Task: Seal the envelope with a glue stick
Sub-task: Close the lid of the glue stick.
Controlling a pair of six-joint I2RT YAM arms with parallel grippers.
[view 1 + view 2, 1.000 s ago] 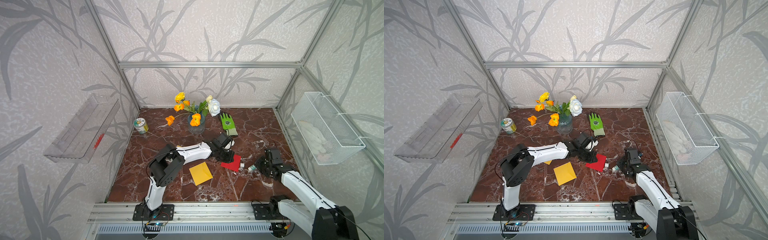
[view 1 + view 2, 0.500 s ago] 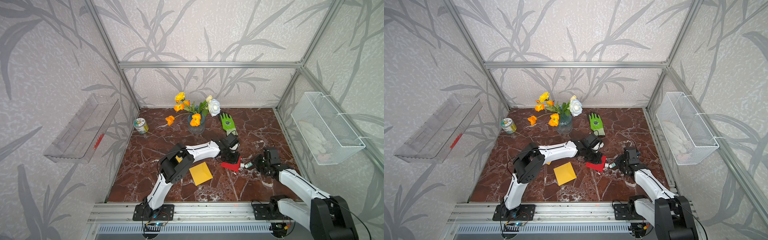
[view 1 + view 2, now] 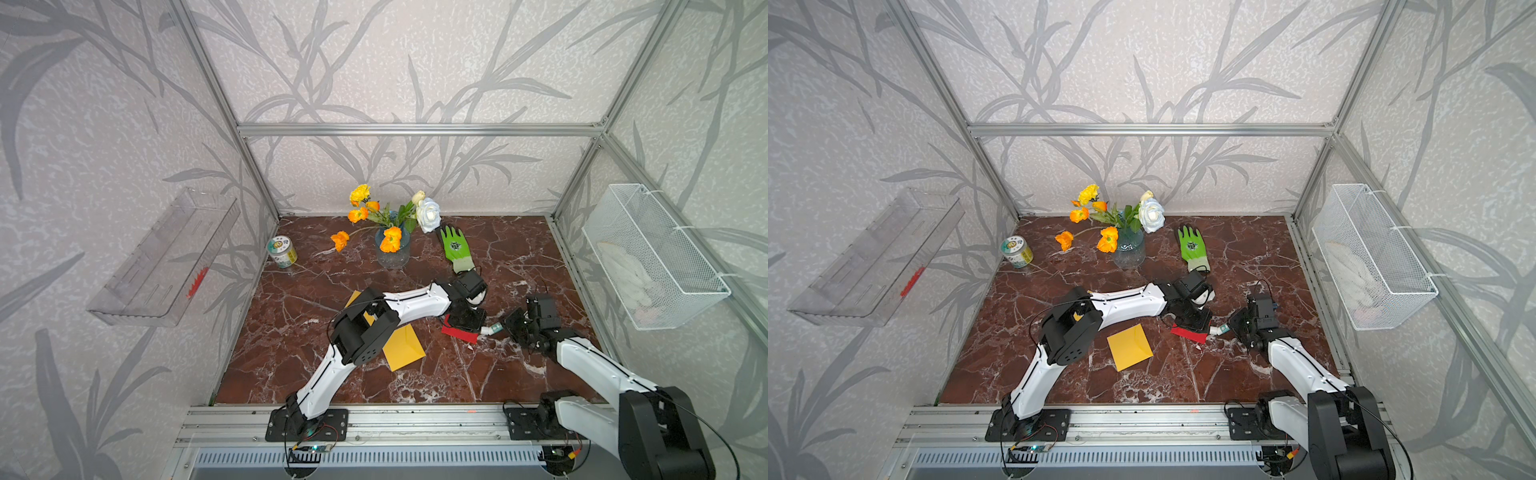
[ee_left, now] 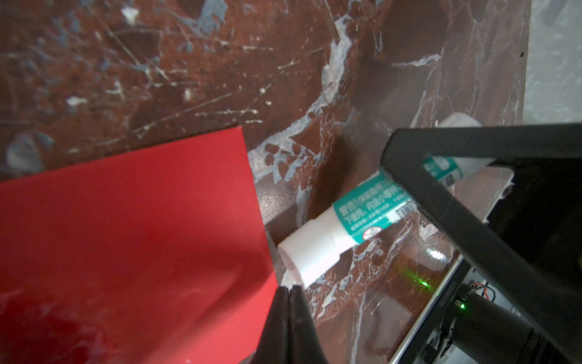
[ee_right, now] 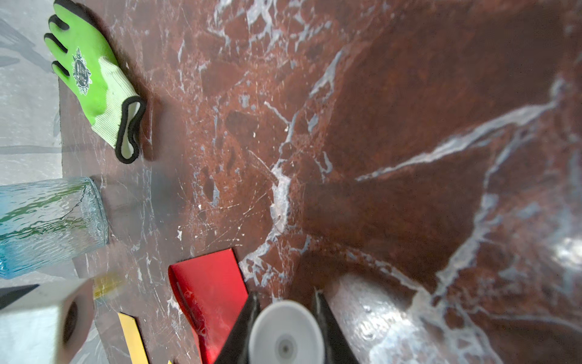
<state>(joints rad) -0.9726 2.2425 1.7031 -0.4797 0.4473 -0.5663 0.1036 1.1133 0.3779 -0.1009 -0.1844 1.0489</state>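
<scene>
Grips the glue stick [image 4: 362, 217] across its teal label in the right gripper [image 3: 510, 326], jaws drawn in close on the barrel; keeps it nearly level and low over the table, with no telling whether it touches. Points its white end at the red envelope [image 4: 126, 236], just beside that edge but apart from it. Sets the left gripper [image 4: 289, 293] there too, fingers pressed together on nothing, tips at the red envelope's edge near the white end; in both top views covers much of that envelope with the left arm's wrist. Nearer the front rail, a yellow envelope [image 3: 1129, 347] flat on the table, partly under the left arm's elbow. Further back, a green work glove [image 3: 457, 247] lying flat, a glass vase of orange and white flowers [image 3: 392, 251] and a small tin [image 3: 282, 251] near the left wall. Underneath, a red-brown marble tabletop [image 3: 291, 332] with white veins. Around it, an aluminium frame, leaf-patterned grey walls, a clear plastic shelf [image 3: 162, 262] on the left wall and a white wire basket [image 3: 652, 257] holding something pale on the right.
</scene>
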